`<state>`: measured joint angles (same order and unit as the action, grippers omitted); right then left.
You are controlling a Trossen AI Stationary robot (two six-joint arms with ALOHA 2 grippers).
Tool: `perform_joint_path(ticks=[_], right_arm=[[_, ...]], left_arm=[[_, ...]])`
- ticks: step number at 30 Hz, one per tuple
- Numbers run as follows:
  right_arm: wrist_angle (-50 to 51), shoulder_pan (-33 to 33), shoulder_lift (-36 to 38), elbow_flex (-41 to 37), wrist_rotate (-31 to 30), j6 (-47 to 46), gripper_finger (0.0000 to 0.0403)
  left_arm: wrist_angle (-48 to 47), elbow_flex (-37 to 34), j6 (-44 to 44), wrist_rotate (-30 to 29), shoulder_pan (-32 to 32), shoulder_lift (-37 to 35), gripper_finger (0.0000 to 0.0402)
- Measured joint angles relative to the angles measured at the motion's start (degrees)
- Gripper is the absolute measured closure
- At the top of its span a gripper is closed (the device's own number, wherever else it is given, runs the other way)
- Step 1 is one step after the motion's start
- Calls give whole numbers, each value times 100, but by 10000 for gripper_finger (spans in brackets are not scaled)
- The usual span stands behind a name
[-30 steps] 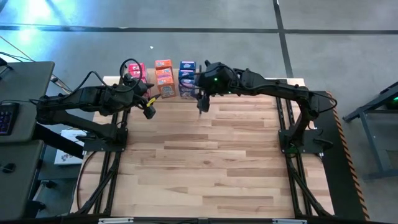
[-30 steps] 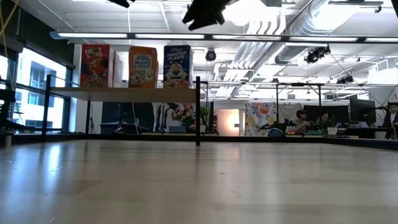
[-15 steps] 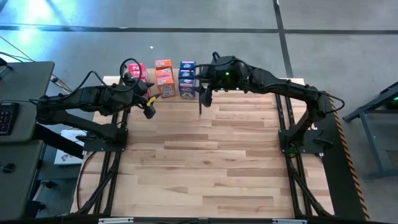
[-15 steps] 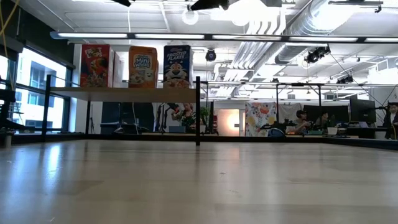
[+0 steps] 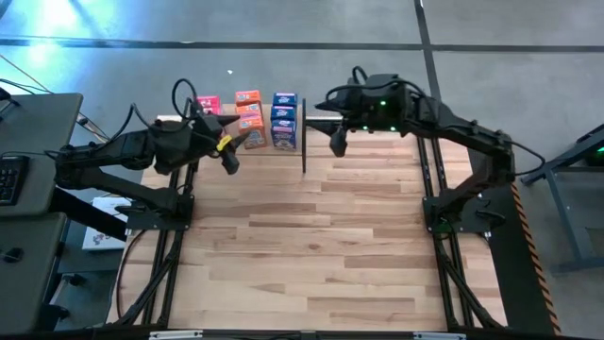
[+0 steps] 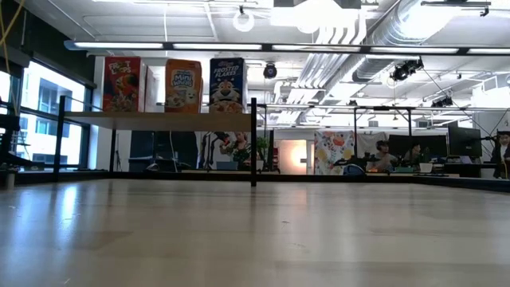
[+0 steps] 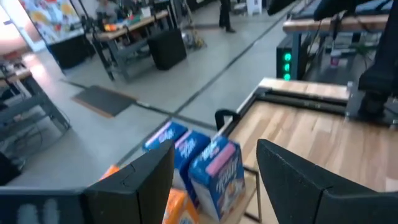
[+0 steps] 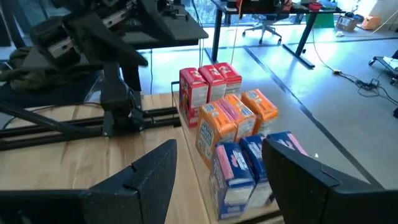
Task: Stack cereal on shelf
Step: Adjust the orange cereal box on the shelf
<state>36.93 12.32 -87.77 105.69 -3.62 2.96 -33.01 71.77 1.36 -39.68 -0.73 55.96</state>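
Several small cereal boxes stand upright on their bases on the shelf (image 6: 159, 119) at the table's far left: pink-red (image 5: 208, 104), orange (image 5: 249, 118) and blue (image 5: 283, 117), in three rows. The low view shows the front pink-red (image 6: 121, 84), orange (image 6: 183, 85) and blue (image 6: 227, 84) boxes. My left gripper (image 5: 229, 159) hovers open and empty just near of the shelf, looking at the blue boxes (image 7: 208, 168). My right gripper (image 5: 337, 142) hovers open and empty right of the shelf's black post (image 5: 303, 151). Its wrist view shows all three rows (image 8: 233, 118).
The plank tabletop (image 5: 311, 246) stretches bare toward the near edge. The shelf's black posts (image 6: 253, 142) stand on it at the far left. A desk with a keyboard (image 5: 9, 179) lies beyond the left edge. People sit at desks (image 6: 382, 155) in the room behind.
My right gripper has drawn back from the blue boxes toward the table's right edge and risen, leaving the low view; it stays open and empty. My left gripper has shifted slightly toward the shelf. The boxes have not moved.
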Motion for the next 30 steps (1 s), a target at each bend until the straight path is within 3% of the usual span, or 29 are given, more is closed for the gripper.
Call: perform_joint_path(ticks=[6, 16, 25, 30], right_arm=[[345, 0, 267, 0, 0, -57, 173], [963, 0, 313, 0, -4, -59, 173], [1347, 0, 313, 0, -24, -61, 173], [1483, 0, 313, 0, -23, -61, 173]], left_arm=[[399, 2, 232, 7, 312, 56, 183], [429, 0, 751, 47, 1193, 535, 183], [302, 0, 1145, 75, 1612, 995, 183], [-159, 0, 1252, 813, 1802, 1015, 183]])
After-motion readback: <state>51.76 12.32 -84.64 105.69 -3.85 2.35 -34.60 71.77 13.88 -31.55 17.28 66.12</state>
